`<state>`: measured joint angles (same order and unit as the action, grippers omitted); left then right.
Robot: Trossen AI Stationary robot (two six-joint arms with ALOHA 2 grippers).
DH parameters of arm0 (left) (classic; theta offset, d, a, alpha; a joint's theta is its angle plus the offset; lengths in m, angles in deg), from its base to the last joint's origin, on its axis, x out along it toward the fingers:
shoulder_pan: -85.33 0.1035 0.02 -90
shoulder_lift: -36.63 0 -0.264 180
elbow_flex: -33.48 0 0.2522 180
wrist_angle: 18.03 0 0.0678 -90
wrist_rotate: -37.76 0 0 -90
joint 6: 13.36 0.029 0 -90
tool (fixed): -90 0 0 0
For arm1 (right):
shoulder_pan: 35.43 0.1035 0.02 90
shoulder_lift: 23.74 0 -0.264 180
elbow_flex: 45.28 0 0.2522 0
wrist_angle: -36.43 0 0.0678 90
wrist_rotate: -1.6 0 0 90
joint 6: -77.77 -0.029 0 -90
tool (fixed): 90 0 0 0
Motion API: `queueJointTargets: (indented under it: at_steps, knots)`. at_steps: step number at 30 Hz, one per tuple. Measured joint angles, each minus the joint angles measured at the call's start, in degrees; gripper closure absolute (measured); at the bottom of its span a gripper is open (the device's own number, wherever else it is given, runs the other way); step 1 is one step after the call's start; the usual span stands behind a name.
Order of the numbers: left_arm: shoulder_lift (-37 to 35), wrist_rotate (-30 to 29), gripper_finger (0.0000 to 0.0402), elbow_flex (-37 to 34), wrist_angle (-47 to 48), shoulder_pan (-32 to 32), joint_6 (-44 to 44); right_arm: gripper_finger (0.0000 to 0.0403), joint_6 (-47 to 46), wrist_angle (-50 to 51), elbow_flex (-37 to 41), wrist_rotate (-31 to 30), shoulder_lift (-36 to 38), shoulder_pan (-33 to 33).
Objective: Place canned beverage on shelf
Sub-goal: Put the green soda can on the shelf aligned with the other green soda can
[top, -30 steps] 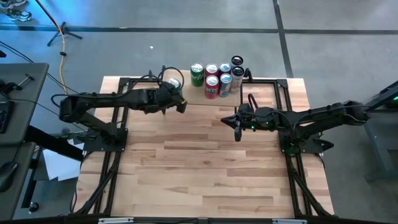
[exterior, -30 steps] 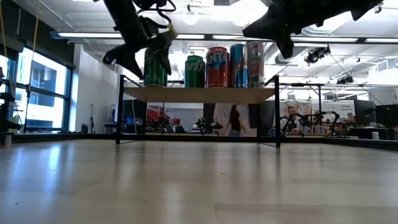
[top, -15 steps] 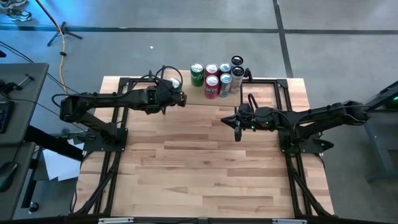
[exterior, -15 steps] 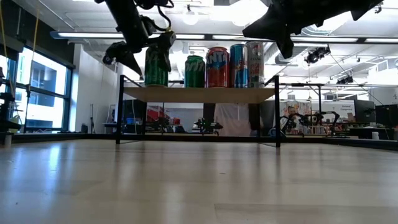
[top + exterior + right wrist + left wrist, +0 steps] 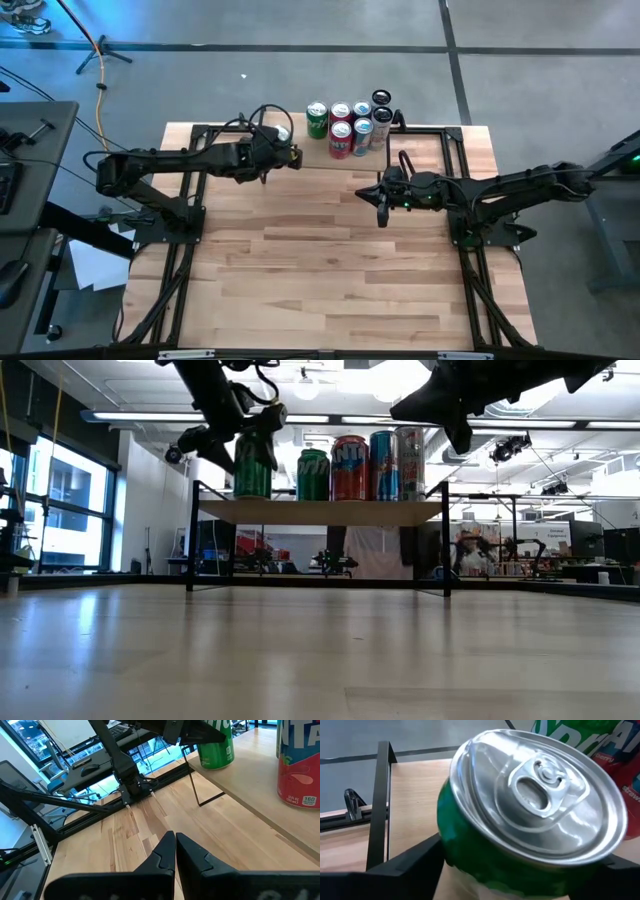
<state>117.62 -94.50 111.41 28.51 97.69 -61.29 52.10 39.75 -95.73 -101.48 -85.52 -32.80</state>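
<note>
Green can on the shelf's left end

Left gripper [image 5: 232,442] straddles the green can [image 5: 252,465] standing on the shelf [image 5: 320,511], whether gripping I cannot tell; other cans [image 5: 350,467] alongside; right gripper [image 5: 175,851] together above the table [image 5: 330,260]

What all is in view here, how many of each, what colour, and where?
shelf: one, light wood on black legs, far edge of the table.
green cans: two, shelf's left part; one at the left gripper, one beside it.
red cans: two, mid-shelf.
other cans: four, blue or dark-topped, shelf's right part.
table: one, light wood.
left gripper: black, around the end green can.
right gripper: black, shut, above the table in front of the shelf.
</note>
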Motion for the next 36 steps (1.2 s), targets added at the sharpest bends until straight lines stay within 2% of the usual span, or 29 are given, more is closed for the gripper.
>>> queueJointTargets:
  at_steps: [5, 9, 11, 15, 18, 21, 28, 33, 36]
  knots:
    - [-0.02, 0.21, 0.0141, 0.00, 0.00, 0.00, 0.19, 0.0403, 0.00, 0.02, 0.00, 0.00, 0.00, -0.02]
    - [-0.46, 2.60, 0.0154, 0.00, -1.84, 0.88, 6.28, 0.0403, 0.02, 0.02, 0.00, 0.00, 0.00, -0.01]
    - [-1.36, 6.38, 0.0153, -0.04, -4.41, 1.94, 11.72, 0.0403, 0.04, 0.04, 0.00, -0.01, 0.00, 0.00]
    - [-3.12, 18.31, 0.0152, -0.04, -9.57, 3.76, 24.65, 0.0403, 0.07, 0.07, 0.00, -0.01, 0.00, -0.02]
    - [-3.72, 28.04, 0.0152, -0.04, -11.84, 4.52, 31.20, 0.0403, -0.31, 0.18, 0.00, 0.00, 0.00, 0.03]
    - [-4.04, 32.98, 0.0152, -0.02, -14.99, 5.15, 34.95, 0.0403, -2.19, 0.37, 0.00, 0.00, 0.00, 0.03]
    - [-3.96, 34.04, 0.0151, 0.00, -14.44, 7.93, 44.08, 0.0403, -2.80, 0.35, 0.00, 0.00, 0.02, 0.03]
    - [-3.79, 39.83, 0.0151, 0.00, -14.22, 9.93, 45.29, 0.0403, -2.82, 0.33, 0.00, -0.02, 0.02, 0.03]
    - [-2.67, 40.48, 0.0151, 0.00, -14.04, 10.18, 46.54, 0.0403, -2.82, 0.33, 0.00, -0.02, 0.00, 0.03]
